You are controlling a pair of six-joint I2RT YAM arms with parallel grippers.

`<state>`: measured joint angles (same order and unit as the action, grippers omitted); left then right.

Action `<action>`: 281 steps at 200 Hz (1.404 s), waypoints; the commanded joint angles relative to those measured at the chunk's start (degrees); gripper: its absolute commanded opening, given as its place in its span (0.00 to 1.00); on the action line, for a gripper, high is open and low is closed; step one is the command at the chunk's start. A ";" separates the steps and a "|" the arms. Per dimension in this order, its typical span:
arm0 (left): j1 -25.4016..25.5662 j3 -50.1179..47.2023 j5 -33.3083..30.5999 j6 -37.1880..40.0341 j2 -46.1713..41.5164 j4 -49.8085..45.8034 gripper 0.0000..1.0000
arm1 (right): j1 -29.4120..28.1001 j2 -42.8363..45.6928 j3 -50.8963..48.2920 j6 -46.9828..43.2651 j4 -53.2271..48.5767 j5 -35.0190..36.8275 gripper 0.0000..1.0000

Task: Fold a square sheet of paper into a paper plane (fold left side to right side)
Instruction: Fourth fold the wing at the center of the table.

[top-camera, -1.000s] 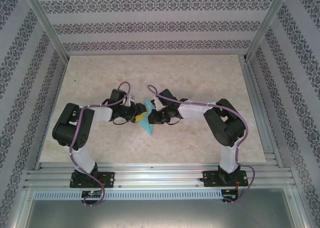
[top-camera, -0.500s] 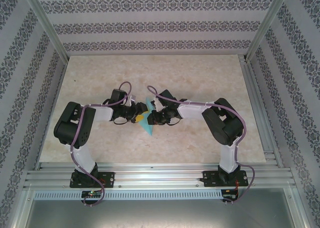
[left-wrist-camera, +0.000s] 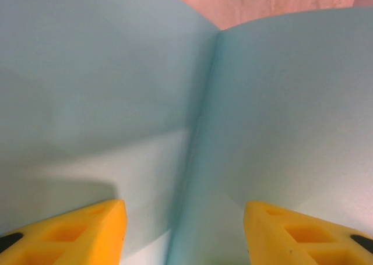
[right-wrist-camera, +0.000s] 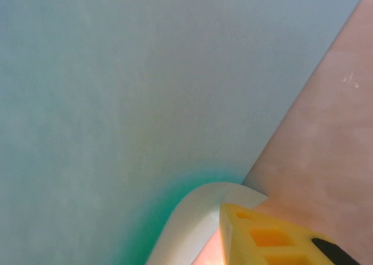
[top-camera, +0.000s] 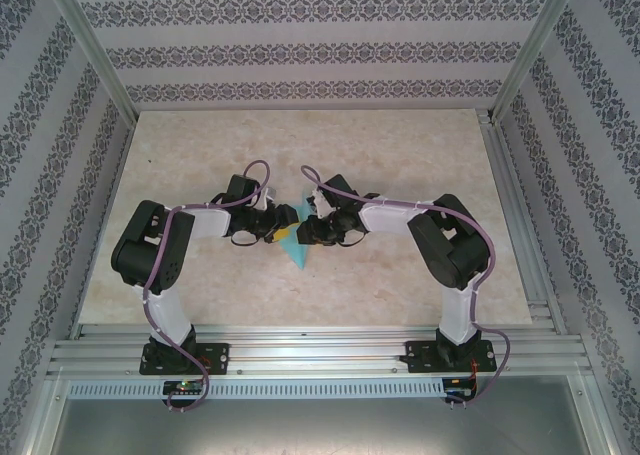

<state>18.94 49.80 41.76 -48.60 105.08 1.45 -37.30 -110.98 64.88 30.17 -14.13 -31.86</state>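
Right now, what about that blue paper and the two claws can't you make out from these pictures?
- Top view: the left gripper and right gripper cover part of the paper; its folds are too small to read.
- Left wrist view: the paper's outer edges run off the frame.
- Right wrist view: one yellow finger is in frame, its partner cut off, so open or shut is unclear.

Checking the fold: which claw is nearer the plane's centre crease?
Left. The left claw straddles the crease; the right claw sits at the curled edge of the paper plane.
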 commanded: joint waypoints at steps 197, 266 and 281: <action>0.07 -1.40 -6.95 3.10 -2.41 -9.83 0.56 | 2.41 0.21 2.51 -0.82 -0.02 -4.06 0.01; -0.10 1.65 -5.96 5.10 -6.23 -15.61 0.56 | 3.20 -2.05 3.41 -1.42 1.43 -6.46 0.02; -0.08 2.36 -6.09 6.05 -6.75 -16.98 0.56 | 3.21 -1.96 3.50 -1.40 1.81 -7.25 0.02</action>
<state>19.16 50.02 36.69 -45.54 100.55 -10.72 -34.70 -112.42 66.32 30.06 -14.68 -36.64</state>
